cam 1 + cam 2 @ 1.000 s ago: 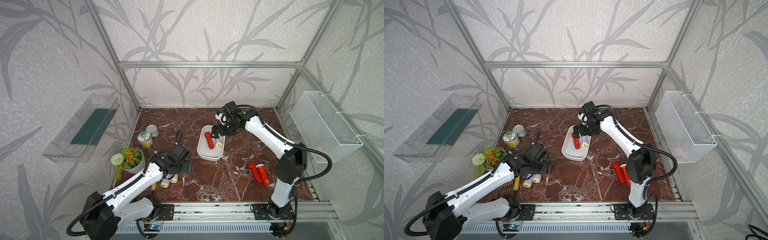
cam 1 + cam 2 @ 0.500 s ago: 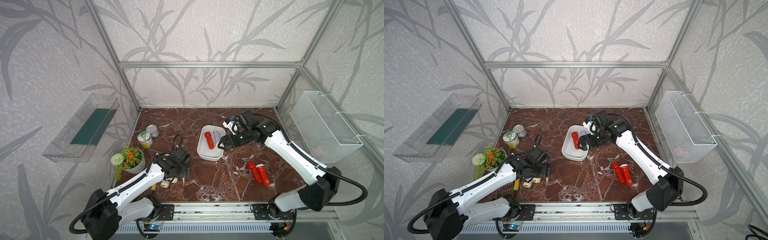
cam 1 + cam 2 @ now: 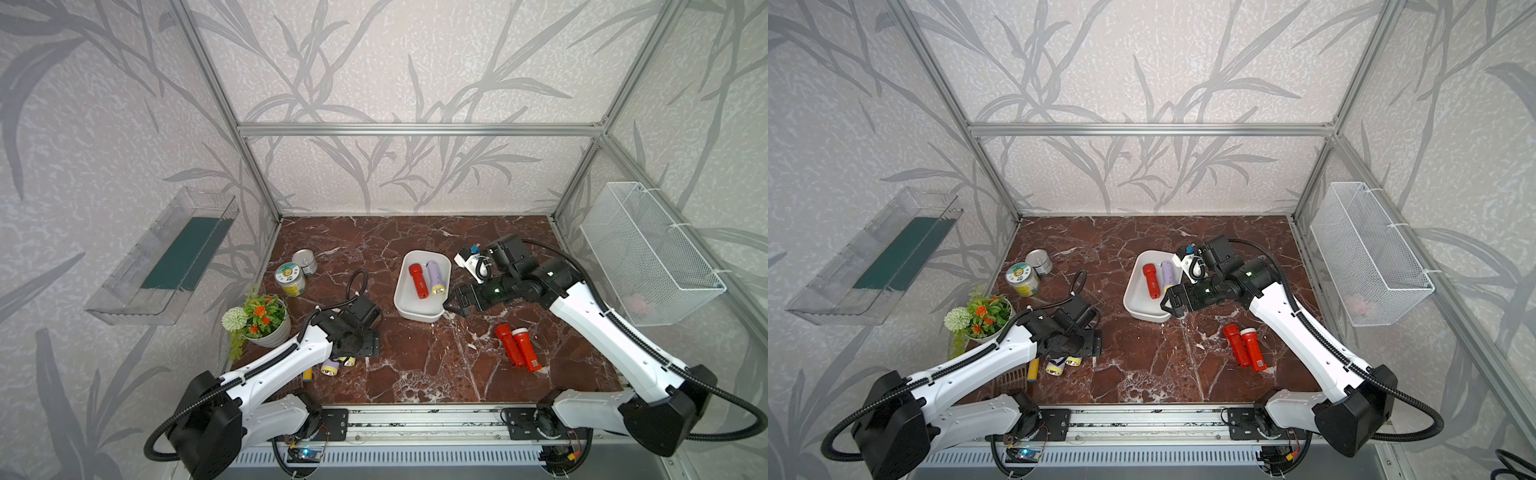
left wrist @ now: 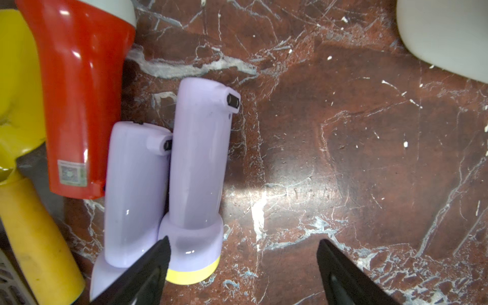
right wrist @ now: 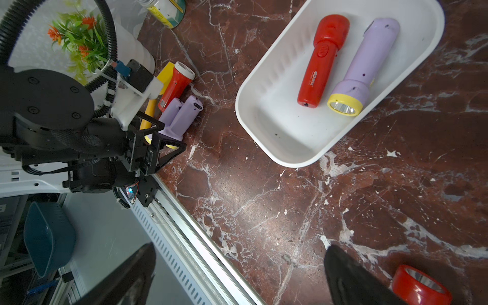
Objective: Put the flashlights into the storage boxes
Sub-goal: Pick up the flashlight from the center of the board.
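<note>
The white storage box (image 3: 419, 312) stands mid-table and holds a red flashlight (image 3: 418, 281) beside a lavender flashlight (image 3: 434, 277). Two more red flashlights (image 3: 518, 347) lie side by side on the marble to the right. Near the left front, two lavender flashlights (image 4: 198, 169) (image 4: 135, 190) lie against a red one (image 4: 79, 100). My left gripper (image 4: 243, 241) is open low over them, and one finger (image 4: 148, 269) overlaps the head of the nearer lavender one. By the box's near right corner, my right gripper (image 3: 453, 301) is open and holds nothing.
A yellow-handled spatula (image 4: 34, 237) lies beside the left flashlights. Two cans (image 3: 291, 281) and a flower pot (image 3: 262, 319) stand at the left. A clear bin (image 3: 166, 253) hangs on the left wall and a wire basket (image 3: 648, 253) on the right wall.
My right arm has drawn back from over the box toward its near right side, leaving the lavender flashlight inside. My left gripper has lowered toward the lavender flashlights and narrowed slightly.
</note>
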You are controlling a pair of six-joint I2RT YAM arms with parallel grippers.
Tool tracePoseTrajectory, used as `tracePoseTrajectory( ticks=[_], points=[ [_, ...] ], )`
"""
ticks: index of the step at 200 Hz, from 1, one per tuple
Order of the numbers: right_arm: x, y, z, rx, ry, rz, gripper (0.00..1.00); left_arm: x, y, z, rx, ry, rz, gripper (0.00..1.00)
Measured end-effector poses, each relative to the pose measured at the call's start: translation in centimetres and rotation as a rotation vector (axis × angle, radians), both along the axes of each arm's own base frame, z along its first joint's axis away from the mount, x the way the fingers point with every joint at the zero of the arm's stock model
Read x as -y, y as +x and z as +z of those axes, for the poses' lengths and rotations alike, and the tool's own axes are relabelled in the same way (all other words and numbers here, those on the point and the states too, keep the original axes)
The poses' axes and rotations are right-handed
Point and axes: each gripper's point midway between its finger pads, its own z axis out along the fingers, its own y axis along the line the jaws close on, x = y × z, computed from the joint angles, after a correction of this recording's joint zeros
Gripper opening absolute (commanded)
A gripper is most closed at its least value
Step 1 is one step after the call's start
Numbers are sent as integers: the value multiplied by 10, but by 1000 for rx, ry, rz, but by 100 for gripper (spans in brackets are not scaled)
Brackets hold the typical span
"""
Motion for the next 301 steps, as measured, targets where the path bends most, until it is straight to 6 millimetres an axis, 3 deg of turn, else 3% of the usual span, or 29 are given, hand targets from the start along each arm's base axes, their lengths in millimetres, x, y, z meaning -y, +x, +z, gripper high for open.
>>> tracePoseTrajectory(
  ticks=[111, 189, 301],
  points=[
    [5, -6, -5, -4, -36, 27, 99, 3, 7, -29, -83, 80, 2, 87],
    [4, -7, -7, -17, -33, 36, 99, 13, 17, -37, -95, 74, 0, 72],
    [7, -8, -15, -33, -53, 22, 99, 21, 25, -51, -118, 86, -14, 60]
  ],
)
